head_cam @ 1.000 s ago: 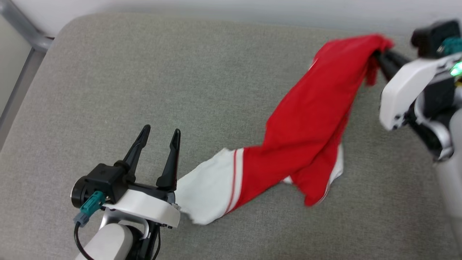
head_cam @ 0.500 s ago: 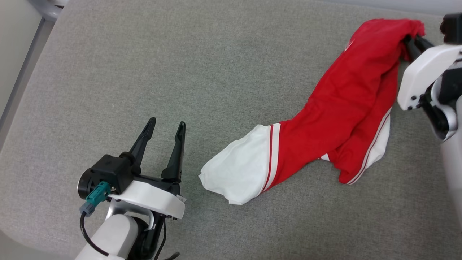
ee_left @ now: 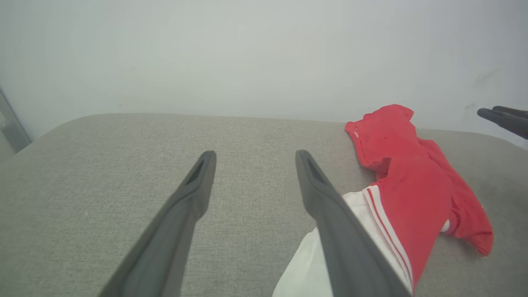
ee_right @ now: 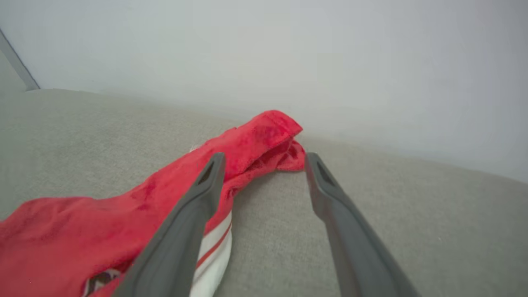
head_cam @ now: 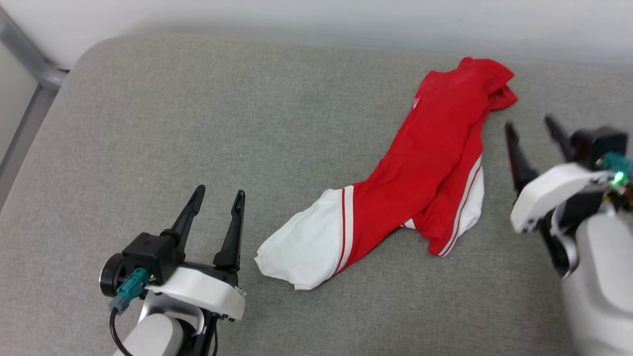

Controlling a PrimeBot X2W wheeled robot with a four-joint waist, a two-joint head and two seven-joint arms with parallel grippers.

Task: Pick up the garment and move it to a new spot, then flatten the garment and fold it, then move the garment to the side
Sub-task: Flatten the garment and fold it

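Left pincer [head_cam: 220, 194]: fingers apart, nothing between them, over the near-left part of the grey cushion [head_cam: 247, 113]. Right pincer [head_cam: 529, 124]: fingers apart too, empty, by the cushion's right edge, slightly blurred in the head view.

Garment [head_cam: 420, 168] lay on the cushion, bunched into a long crumpled strip running diagonally. The red end was up by the far edge, right of centre. The white sleeve end with striped trim pointed toward the near edge, about mid-width.

The white end sat just right of my left fingers, not touching. The red end sat just left of my right fingertips, with bare cushion between them in the head view. In the right wrist view the red bunch lay just past the fingertips. The finger on that view's left crossed in front of the fabric, and I couldn't tell if it touched.
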